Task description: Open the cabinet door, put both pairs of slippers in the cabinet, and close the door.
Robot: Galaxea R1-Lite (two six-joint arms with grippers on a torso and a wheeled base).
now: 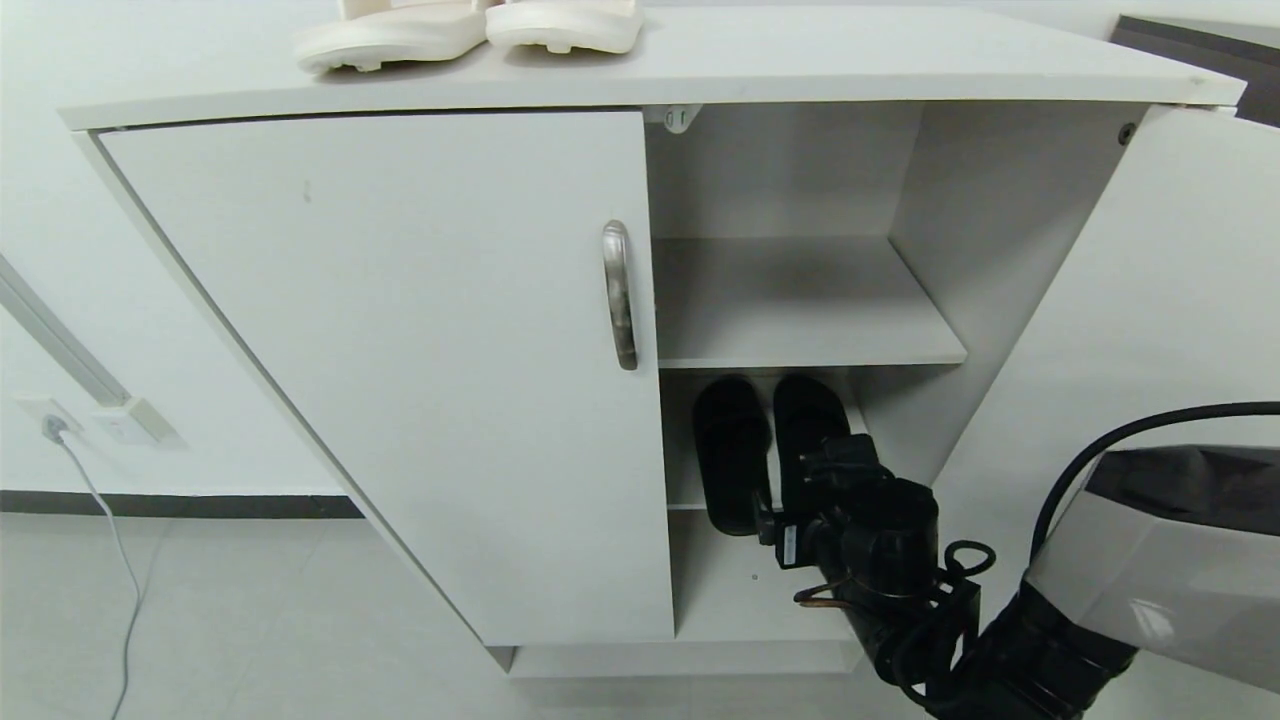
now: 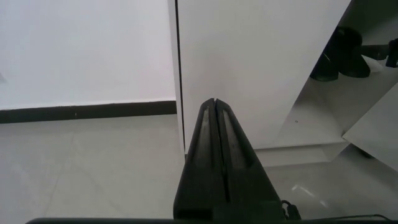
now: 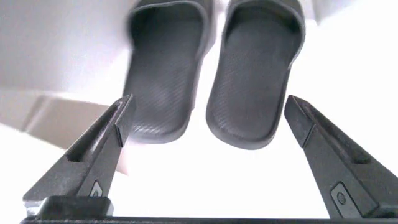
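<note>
Head view: the cabinet (image 1: 640, 75) has its right door (image 1: 1150, 300) open, and the black slippers (image 1: 735, 450) lie side by side on the lower shelf (image 1: 683, 480) inside, with the right gripper (image 3: 208, 102) just in front of them, jaws spread wide and holding nothing. The white slippers (image 1: 470, 25) sit on the cabinet top. The left gripper (image 2: 214, 107) hangs low before the shut left door (image 1: 400, 350), jaws pressed together, empty.

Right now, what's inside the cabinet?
A pair of black slippers sits side by side on the middle shelf, under the upper shelf. The closed left door hides that half of the cabinet, so I cannot tell what is behind it.
</note>
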